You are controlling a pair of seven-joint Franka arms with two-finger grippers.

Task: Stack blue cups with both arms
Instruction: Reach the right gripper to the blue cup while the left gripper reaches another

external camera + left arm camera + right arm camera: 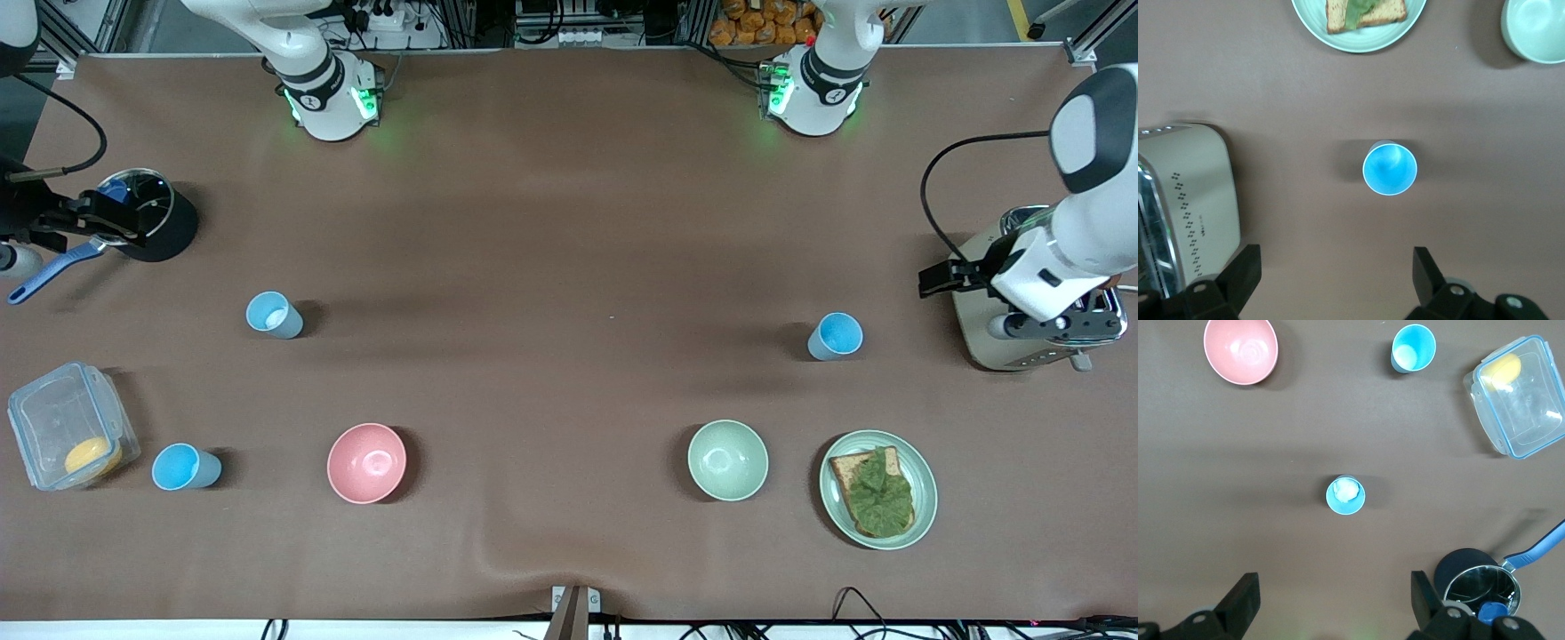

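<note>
Left hand (1331, 283): mine, fingers spread wide, grasping nothing, up over the bench (569, 222) beside the toaster (1022, 338).
Right hand (1331, 607): mine, spread wide and empty too, over the saucepan (142, 218).
Cup one (836, 336): upright, near the toaster.
Cup two (274, 315): upright, toward my right arm's end.
Cup three (185, 467): beside the clear box (67, 427), nearer the front camera than cup two.
Stacking: none stacked, all well apart.

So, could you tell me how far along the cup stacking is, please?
Nothing is stacked: three blue cups stand apart, one by the toaster at, one at, one beside the clear box at. Nothing is in hand: the left gripper hangs open over the toaster, the right gripper open over the pot. All picking and stacking remains.
</note>
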